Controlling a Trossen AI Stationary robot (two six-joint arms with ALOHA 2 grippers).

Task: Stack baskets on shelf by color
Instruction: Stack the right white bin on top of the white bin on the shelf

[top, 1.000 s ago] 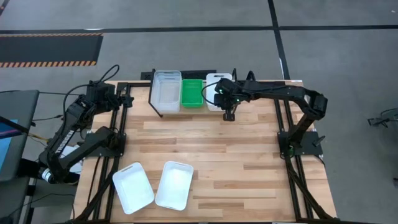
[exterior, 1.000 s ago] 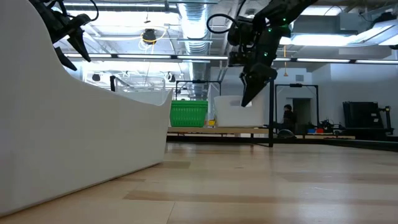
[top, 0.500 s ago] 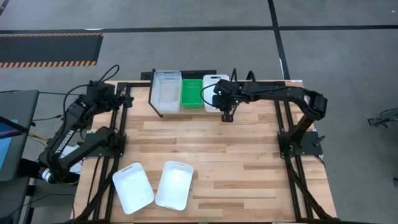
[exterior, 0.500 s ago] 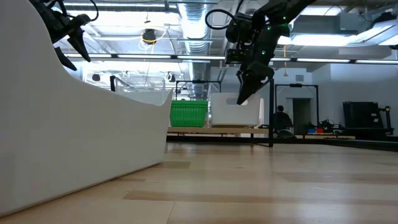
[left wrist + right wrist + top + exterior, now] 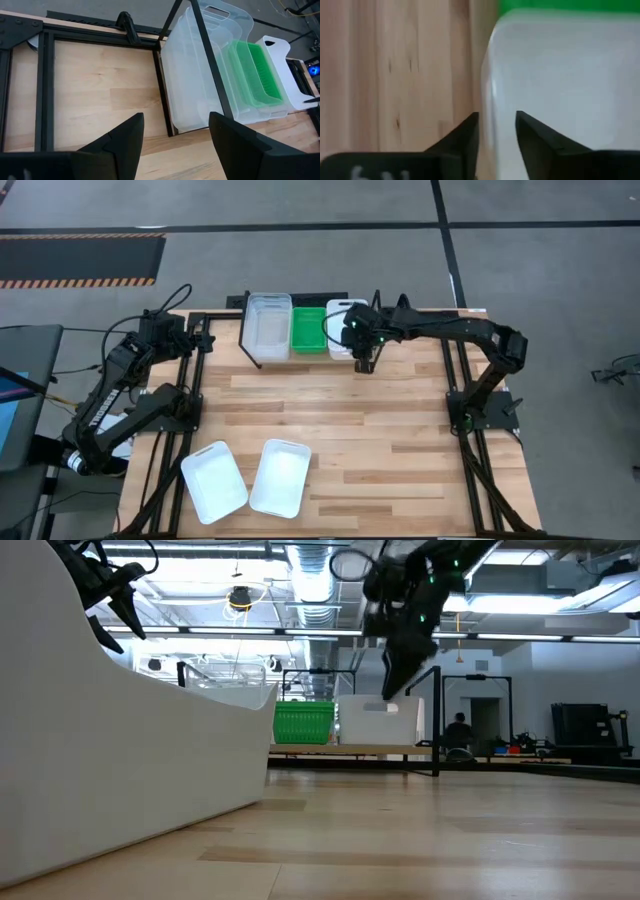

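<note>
Your right gripper (image 5: 362, 366) is at the far edge of the table (image 5: 400, 440), reaching in from the right over the near rim of the white basket (image 5: 345, 330) that sits at the right end of the shelf (image 5: 165, 107). In the right wrist view its two fingers (image 5: 465, 137) stand a little apart, one on either side of the basket's rim; the rim runs between them, and you can see a sliver of gap on each side (whether a pad touches the plastic is not clear). In the low view the gripper hangs just above that basket, pointing down at it.

On the shelf you have three groups side by side: the clear baskets (image 5: 269, 330) at the left, the green basket (image 5: 309, 329) in the middle, the white one at the right, each touching its neighbour. How many are nested in each pile cannot be told from above.

Two more white baskets lie well apart from the shelf at the near edge of the table: one (image 5: 213, 481) turned at an angle, another (image 5: 279, 477) just beside it.

Your left gripper (image 5: 175, 137) waits off the far left corner, fingers about half open and holding nothing, facing the clear pile.
</note>
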